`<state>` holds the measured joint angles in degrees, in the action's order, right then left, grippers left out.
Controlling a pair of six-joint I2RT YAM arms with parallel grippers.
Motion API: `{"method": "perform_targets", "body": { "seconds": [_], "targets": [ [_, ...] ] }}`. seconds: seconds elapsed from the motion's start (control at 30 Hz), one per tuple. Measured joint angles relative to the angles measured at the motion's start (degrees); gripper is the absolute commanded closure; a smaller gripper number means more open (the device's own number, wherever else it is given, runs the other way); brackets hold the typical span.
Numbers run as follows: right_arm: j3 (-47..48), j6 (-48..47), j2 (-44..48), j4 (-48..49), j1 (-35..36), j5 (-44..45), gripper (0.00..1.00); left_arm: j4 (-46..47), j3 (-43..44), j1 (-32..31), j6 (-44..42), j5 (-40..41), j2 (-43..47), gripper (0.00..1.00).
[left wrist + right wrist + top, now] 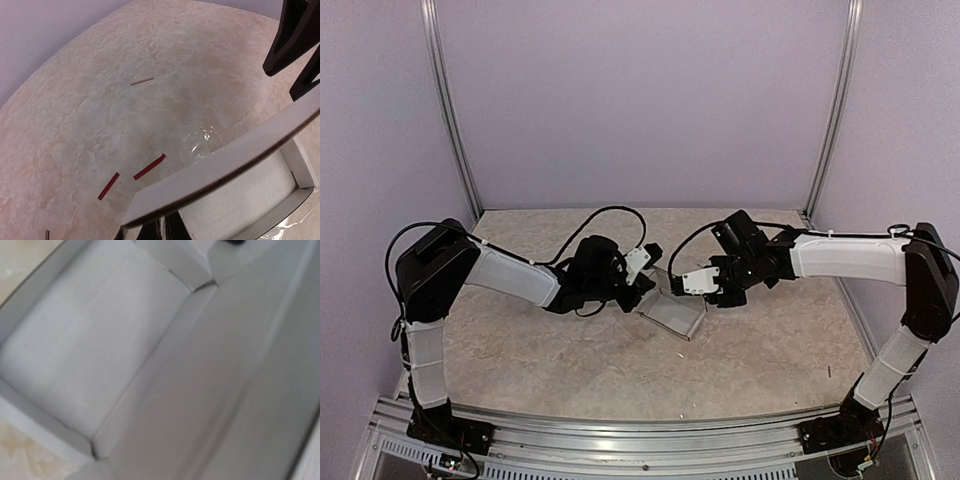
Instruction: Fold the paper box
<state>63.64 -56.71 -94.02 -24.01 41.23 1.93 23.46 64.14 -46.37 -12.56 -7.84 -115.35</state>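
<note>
The paper box [672, 316] is seen at frame centre on the bench [550, 350], btwn both arms, partly folded into an open tray w/ raised walls. Inside, only bare pale card is shown. The left end effector [644, 288] is clenched on a raised flap at the box's left edge. The right end effector [695, 288] is placed at its upper right; it is partly open.

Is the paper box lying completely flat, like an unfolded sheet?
No, the paper box has side walls standing up around its base, like a shallow tray.
</note>
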Motion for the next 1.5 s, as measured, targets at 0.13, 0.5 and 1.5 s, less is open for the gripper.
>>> {"method": "perform_targets", "body": {
  "seconds": [0.13,0.5,1.5],
  "targets": [
    [-1.1,0.7,0.6,0.2,0.0,-0.6,0.59,-0.9,1.8,0.0,0.0,-0.6,-1.3,0.95],
    [-2.1,4.0,1.1,-3.6,0.0,-7.5,0.56,-9.0,9.5,-1.5,0.0,-0.8,-3.3,0.95],
    [-5.7,16.7,3.3,-2.1,-0.4,-11.6,0.63,-9.5,7.7,-3.8,2.2,-0.7,-4.2,0.94]
  ]
}}
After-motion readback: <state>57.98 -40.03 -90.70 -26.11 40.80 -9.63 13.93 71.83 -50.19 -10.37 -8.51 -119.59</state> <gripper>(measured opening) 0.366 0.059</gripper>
